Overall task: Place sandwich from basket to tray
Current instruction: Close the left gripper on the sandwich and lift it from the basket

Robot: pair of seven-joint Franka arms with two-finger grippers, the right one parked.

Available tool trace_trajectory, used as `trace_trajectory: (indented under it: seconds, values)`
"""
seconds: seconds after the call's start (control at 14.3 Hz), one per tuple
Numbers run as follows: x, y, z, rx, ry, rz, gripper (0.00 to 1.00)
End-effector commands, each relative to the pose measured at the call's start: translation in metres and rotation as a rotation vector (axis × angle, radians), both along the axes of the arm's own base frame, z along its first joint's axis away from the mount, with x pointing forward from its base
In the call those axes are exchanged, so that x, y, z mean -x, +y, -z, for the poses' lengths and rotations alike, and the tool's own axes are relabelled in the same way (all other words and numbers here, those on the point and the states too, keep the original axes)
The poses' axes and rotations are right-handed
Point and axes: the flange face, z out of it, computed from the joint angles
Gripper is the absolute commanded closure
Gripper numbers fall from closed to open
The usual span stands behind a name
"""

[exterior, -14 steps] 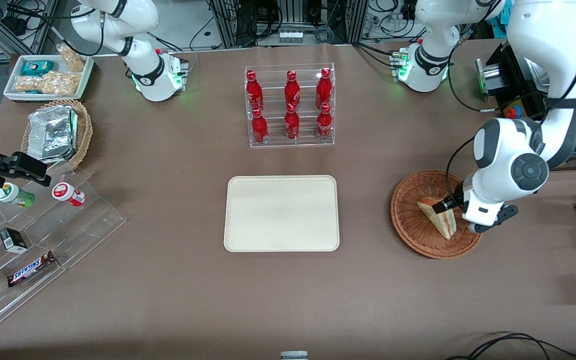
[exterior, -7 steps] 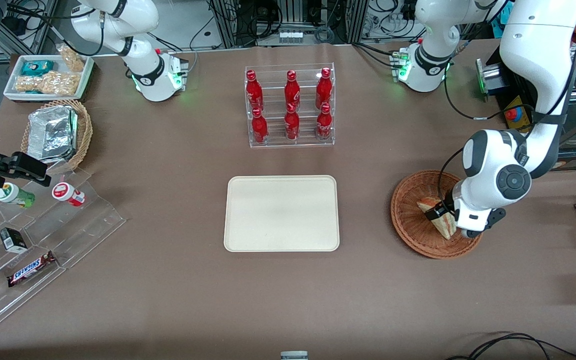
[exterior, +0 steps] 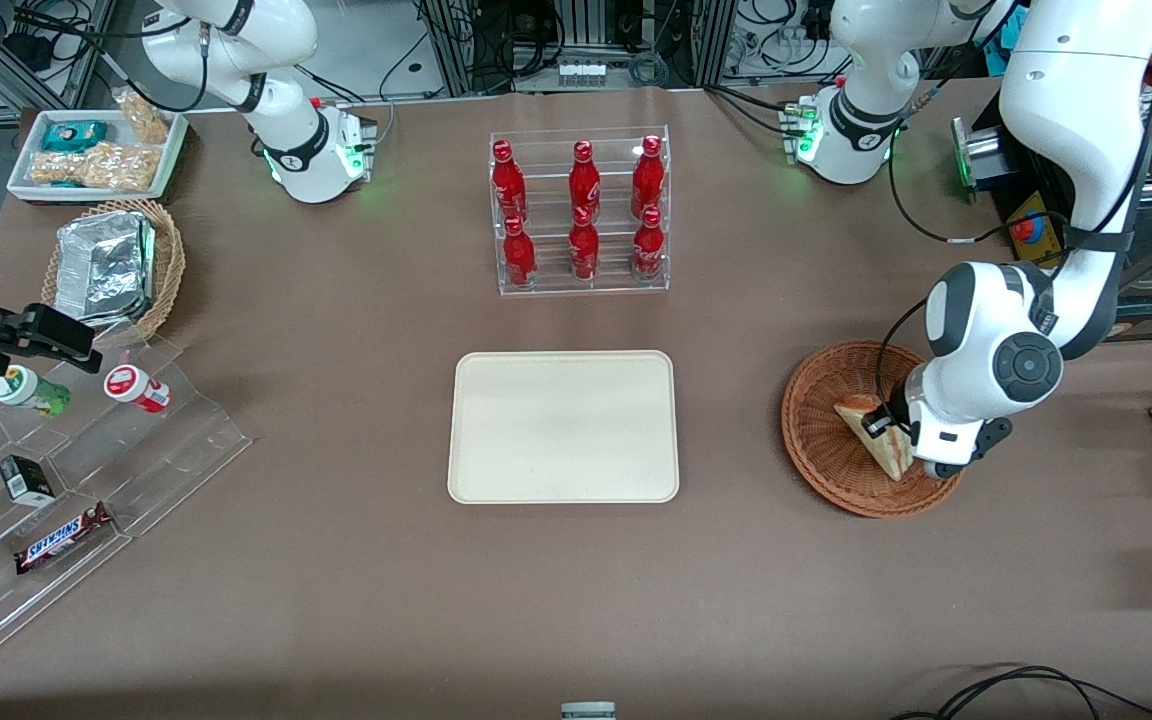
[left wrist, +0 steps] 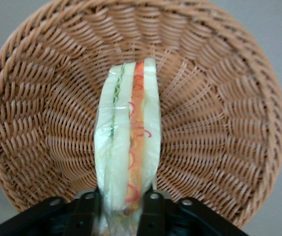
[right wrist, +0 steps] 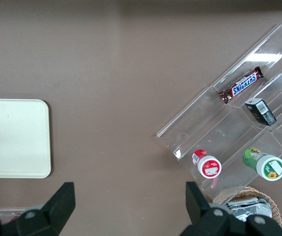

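1. The basket [left wrist: 219,123] is rough woven wicker, reddish-brown.
2. The sandwich [left wrist: 128,147] in the basket wears glossy clear film over soft matt bread.
3. The gripper [left wrist: 121,206] at the sandwich has matt black plastic fingers.
4. The tray [exterior: 563,425] is smooth, matt cream plastic.

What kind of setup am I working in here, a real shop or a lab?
Likely a lab mock-up of a snack counter: cabling and equipment racks past the table, a clear rack of red bottles, stepped acrylic snack shelves. The gripper pinches the sandwich in the basket.
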Motion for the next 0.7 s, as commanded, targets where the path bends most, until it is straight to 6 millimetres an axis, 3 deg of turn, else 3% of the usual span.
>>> trace_trajectory:
  seconds: [0.0,0.28,0.63]
  values:
    - [-0.016,-0.003,-0.033,-0.012,-0.010,0.000,0.97]
    - [-0.013,-0.047,-0.076,-0.058,0.004,0.101,0.98]
    - [0.017,-0.167,-0.085,-0.052,-0.019,0.297,0.97]
